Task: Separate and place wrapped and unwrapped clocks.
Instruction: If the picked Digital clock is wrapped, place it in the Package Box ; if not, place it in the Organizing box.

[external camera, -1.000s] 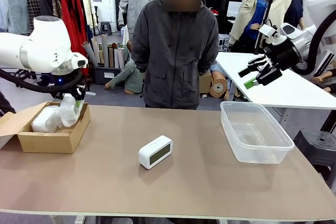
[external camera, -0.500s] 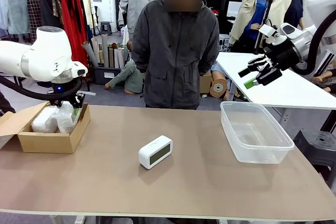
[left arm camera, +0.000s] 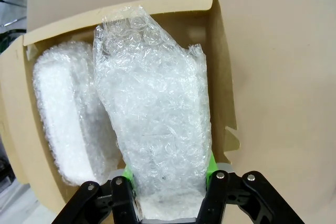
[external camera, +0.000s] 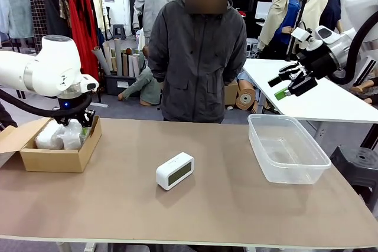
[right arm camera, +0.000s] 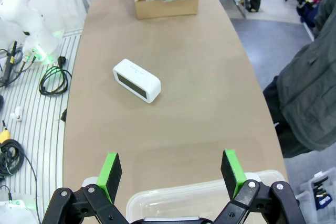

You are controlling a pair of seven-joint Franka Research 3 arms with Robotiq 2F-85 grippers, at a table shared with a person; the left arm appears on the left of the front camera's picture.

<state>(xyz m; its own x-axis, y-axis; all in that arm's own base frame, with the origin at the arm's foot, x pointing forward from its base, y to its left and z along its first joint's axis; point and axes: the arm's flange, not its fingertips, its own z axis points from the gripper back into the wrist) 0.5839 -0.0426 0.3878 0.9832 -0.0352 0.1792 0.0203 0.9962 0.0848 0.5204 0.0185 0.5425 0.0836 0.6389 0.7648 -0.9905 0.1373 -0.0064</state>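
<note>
We see bright, even indoor light from overhead. The bare clock throws only a faint, soft shadow on the table. The wrapped clock glints mildly and is sharp in focus. Both wrist views bow the table edges.

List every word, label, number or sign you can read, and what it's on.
None is readable. The bare clock shows no legible digits on its screen; the cardboard box, the clear tub, the held wrapped bundle and the boxed wrapped bundle bear no visible print.
</note>
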